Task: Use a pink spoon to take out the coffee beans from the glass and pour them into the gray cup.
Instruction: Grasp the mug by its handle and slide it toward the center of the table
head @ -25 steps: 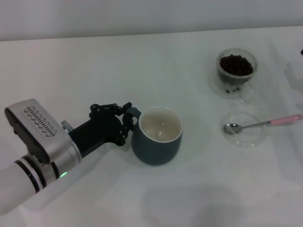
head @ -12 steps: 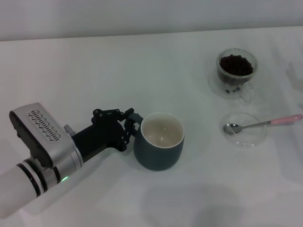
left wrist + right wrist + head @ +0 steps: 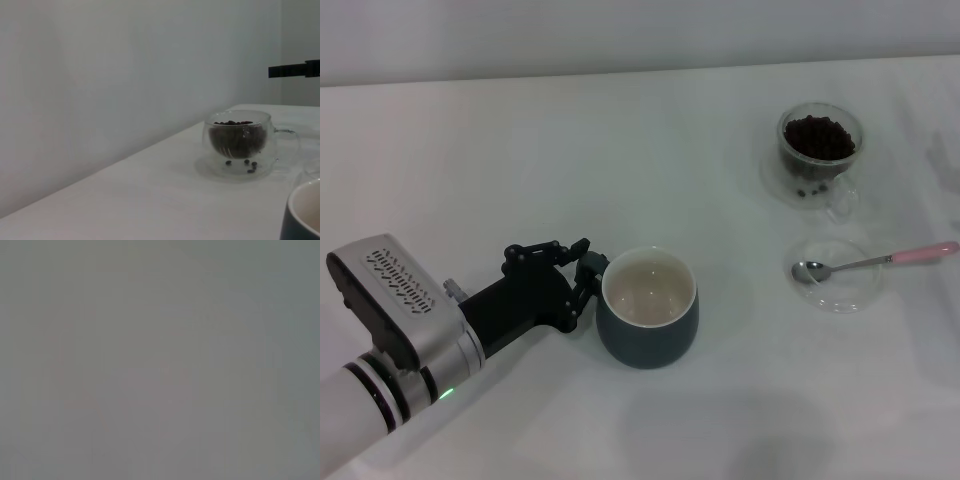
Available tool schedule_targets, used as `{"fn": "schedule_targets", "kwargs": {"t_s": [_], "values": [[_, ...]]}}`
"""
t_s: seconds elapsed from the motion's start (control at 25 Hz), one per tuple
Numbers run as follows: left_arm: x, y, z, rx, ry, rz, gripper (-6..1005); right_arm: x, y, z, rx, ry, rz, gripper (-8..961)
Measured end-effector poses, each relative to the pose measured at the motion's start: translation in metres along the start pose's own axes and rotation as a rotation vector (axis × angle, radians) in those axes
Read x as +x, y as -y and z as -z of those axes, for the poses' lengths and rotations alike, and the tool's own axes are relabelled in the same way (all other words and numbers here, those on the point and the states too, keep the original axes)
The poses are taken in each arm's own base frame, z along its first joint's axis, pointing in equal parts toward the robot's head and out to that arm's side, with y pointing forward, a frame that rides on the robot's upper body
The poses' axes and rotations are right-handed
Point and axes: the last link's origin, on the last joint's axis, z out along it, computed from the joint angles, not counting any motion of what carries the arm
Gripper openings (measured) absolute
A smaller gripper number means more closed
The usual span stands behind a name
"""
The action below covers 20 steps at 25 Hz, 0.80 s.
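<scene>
The gray cup (image 3: 648,322), blue-gray with a cream inside, stands empty at the table's middle front. My left gripper (image 3: 588,272) is at the cup's left side, shut on its handle, which the fingers partly hide. The glass (image 3: 819,150) holds a heap of coffee beans (image 3: 818,135) at the back right, with a few loose beans in its clear base. The pink spoon (image 3: 875,262) lies across a shallow clear dish (image 3: 836,275) in front of the glass. The left wrist view shows the glass (image 3: 239,137) and the cup's rim (image 3: 302,212). My right gripper is out of view.
The white table (image 3: 520,150) stretches back to a pale wall. A dark bar (image 3: 295,70) shows far off in the left wrist view. The right wrist view shows only plain grey.
My left gripper has drawn the gray cup a little toward the table's front and to the left. The glass, spoon and dish have not moved.
</scene>
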Motion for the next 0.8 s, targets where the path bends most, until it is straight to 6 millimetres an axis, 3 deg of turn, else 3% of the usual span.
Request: {"fn": "schedule_targets", "kwargs": {"t_s": [0.28,0.32,0.56,0.8], "values": [[-0.001,-0.003,0.003,0.008,-0.008,0.017,169,0.001,0.002,0.002,0.006,-0.003,0.001,836],[-0.002,-0.002,0.004,0.012,-0.008,0.02,371,0.001,0.003,0.003,0.007,-0.002,0.002,836],[-0.005,-0.003,0.008,0.026,-0.004,0.034,455,0.0,0.005,0.007,0.008,0.013,0.002,836],[-0.006,-0.01,0.012,0.031,-0.021,0.062,642,0.001,0.006,0.009,0.009,0.015,0.0,835]]}}
